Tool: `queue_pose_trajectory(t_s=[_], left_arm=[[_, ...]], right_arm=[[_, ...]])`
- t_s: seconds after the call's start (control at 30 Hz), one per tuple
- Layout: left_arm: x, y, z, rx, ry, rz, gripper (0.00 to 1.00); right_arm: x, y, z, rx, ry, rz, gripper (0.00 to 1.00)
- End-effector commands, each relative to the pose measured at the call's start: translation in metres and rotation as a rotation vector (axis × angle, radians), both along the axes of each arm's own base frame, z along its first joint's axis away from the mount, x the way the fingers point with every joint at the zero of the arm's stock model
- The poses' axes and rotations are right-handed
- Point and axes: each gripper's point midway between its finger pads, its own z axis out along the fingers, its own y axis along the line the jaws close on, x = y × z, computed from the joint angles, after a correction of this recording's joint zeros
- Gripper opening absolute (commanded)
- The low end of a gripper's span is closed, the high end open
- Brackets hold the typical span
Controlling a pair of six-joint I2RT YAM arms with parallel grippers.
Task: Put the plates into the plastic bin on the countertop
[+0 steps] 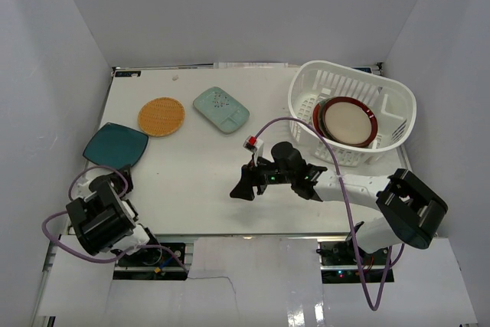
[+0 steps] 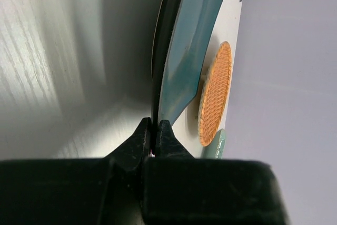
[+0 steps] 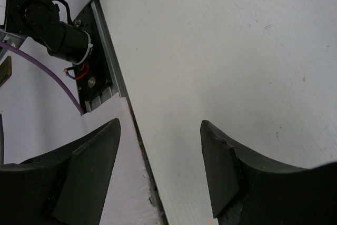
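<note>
Top of dark teal plate beyond frame edge; mint plate mostly behind left end effector.

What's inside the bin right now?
The bin holds a red-rimmed cream plate, tilted, on top. The edge of another dish shows at its left. Whatever else lies beneath is covered by the plate, so the count cannot be told.

The countertop is enclosed on three sides by plain white panels: a left wall, a back wall and a right wall. Even, diffuse lighting is provided; only soft shadows are cast.
</note>
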Motion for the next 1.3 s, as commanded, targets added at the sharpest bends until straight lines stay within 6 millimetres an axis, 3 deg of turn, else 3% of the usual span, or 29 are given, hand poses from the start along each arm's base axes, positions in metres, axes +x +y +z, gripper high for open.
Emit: queue_pose_trajectory(t_s=[0.0,0.1,0.23,0.33,0.37,0.47,0.5,0.57,0.6,0.67,0.87,0.9,1.1,1.13,1.27], left_arm=[[-0.03,-0.031,-0.014,-0.013,0.016,-0.047,0.0],[-0.027,-0.033,0.001,-0.006,-0.032,-0.054,0.0],[-0.017,-0.03,0.051,0.065,-0.172,-0.07,0.0],[-0.013,-0.029,0.075,0.082,-0.221,-0.078,0.0],[-0.011,-0.028,0.093,0.114,-0.26,-0.079,0.0],[-0.005,-0.031,0.11,0.111,-0.289,-0.116,0.0],[-0.003,-0.037,0.117,0.108,-0.315,-0.152,0.0],[0.0,-0.04,0.126,0.114,-0.329,-0.183,0.0],[0.001,-0.046,0.128,0.116,-0.325,-0.228,0.0],[0.006,-0.053,0.144,0.135,-0.337,-0.292,0.0],[0.004,-0.102,0.18,0.15,-0.384,-0.614,0.0],[0.0,-0.118,0.182,0.138,-0.388,-0.694,0.0],[0.0,-0.174,0.191,0.097,-0.393,-0.939,0.0],[0.0,-0.179,0.189,0.09,-0.386,-0.97,0.0],[0.001,-0.202,0.201,0.101,-0.401,-1.075,0.0]], right_arm=[[0.004,0.007,0.012,0.028,-0.015,0.004,0.68],[0.002,0.009,0.016,0.028,-0.009,0.013,0.68],[0.006,0.013,0.026,0.031,-0.02,0.008,0.68],[0.009,0.017,0.036,0.037,-0.032,0.014,0.69],[0.01,0.02,0.043,0.048,-0.041,0.019,0.7],[0.01,0.024,0.055,0.069,-0.044,0.035,0.8],[0.012,0.028,0.066,0.089,-0.057,0.036,0.88],[0.018,0.029,0.076,0.104,-0.067,0.032,0.96],[0.022,0.032,0.088,0.127,-0.078,0.032,0.98],[0.032,0.03,0.101,0.152,-0.071,0.015,0.92],[0.081,0.02,0.133,0.199,-0.105,-0.094,0.9],[0.089,0.021,0.136,0.195,-0.107,-0.109,0.9],[0.13,0.02,0.136,0.168,-0.108,-0.194,0.9],[0.139,0.018,0.143,0.176,-0.119,-0.212,0.9],[0.16,0.02,0.139,0.164,-0.109,-0.232,0.9]])
